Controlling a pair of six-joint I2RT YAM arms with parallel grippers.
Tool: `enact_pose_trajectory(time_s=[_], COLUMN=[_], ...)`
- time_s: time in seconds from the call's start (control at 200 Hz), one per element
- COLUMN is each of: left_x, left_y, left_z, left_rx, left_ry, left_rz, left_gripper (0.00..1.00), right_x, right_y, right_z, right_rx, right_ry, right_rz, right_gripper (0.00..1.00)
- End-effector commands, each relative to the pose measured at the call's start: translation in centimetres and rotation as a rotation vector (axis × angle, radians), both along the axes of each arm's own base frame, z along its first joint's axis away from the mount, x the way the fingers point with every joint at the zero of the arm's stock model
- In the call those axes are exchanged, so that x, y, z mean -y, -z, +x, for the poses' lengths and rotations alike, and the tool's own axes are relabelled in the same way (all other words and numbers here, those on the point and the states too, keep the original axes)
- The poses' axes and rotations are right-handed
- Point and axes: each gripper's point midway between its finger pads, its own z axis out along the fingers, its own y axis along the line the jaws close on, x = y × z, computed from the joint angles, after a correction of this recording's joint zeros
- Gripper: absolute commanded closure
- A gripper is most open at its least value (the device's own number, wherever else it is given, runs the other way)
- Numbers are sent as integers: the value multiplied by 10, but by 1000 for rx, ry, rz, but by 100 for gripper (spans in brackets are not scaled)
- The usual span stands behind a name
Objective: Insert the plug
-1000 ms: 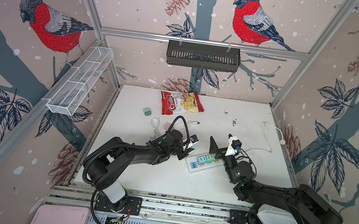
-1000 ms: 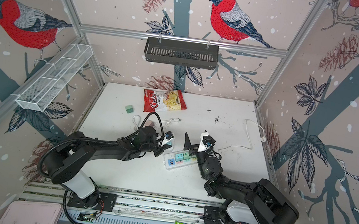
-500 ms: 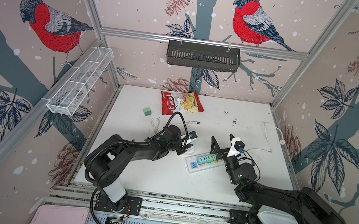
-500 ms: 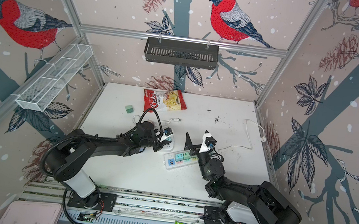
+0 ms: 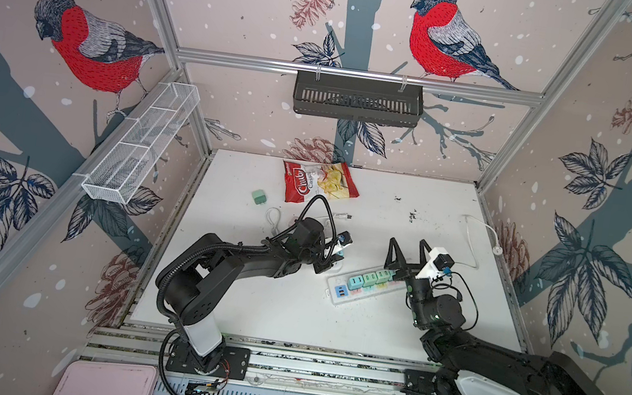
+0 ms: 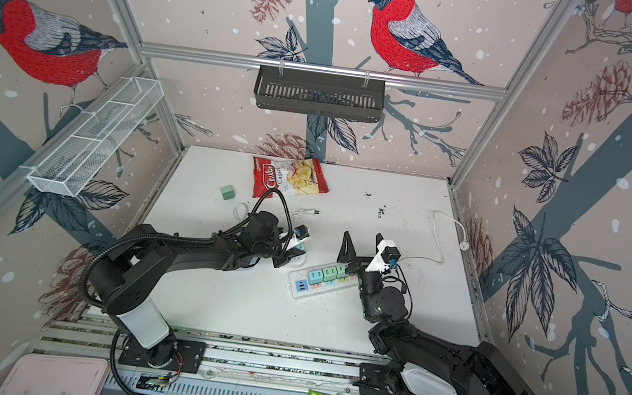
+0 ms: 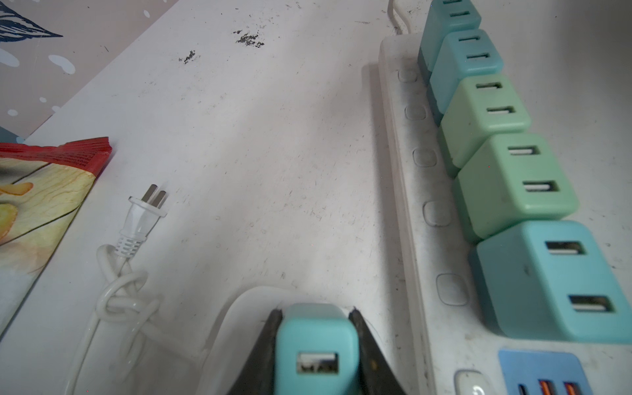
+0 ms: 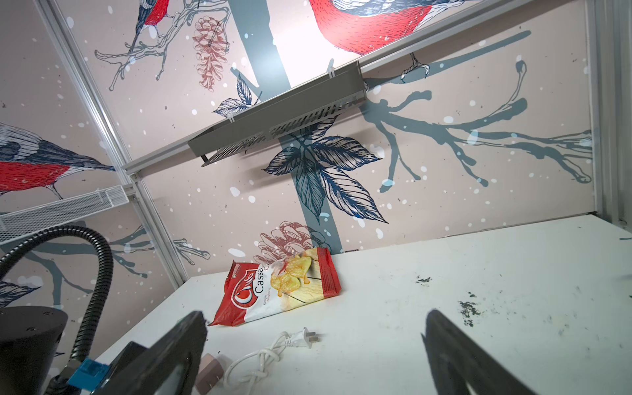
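Left wrist view, bottom centre: teal plug [image 7: 316, 355] is clamped in your left gripper [image 7: 316, 316], just beside the power strip [image 7: 415, 191] at frame right. Looks like the carry step; next you'll need to line it up with the white socket base right under it. Right gripper [image 5: 407, 243] gapes wide, empty.

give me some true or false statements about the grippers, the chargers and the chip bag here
1. The left gripper is shut on a teal charger. True.
2. The right gripper grips a green charger. False: it is open and empty.
3. The chip bag lies on the power strip. False: it lies on the table near the back wall, apart from the strip.
4. A white cord plug lies unplugged on the table. True.
5. The power strip has nothing plugged in. False: a row of chargers stands in it.
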Motion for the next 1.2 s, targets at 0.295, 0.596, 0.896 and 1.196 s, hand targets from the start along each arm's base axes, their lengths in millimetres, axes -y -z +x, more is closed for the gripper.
enact_pose_trajectory(time_s=[0.295,0.596,0.896,1.196], left_x=[-3,-2,-1,-2], left_y=[-3,-20,-5,4], left_z=[-5,-12,-5,-3], left_rx=[41,91,35,8], left_ry=[1,21,7,-1], left_rz=[43,-24,38,69], left_gripper=[100,100,100,100], right_x=[6,2,-1,-2], right_y=[7,11,10,11], right_z=[9,12,13,14], right_rx=[-50,-65,-69,-76], right_ry=[-2,-19,-35,-38], right_rz=[53,49,47,50], right_gripper=[0,0,0,0])
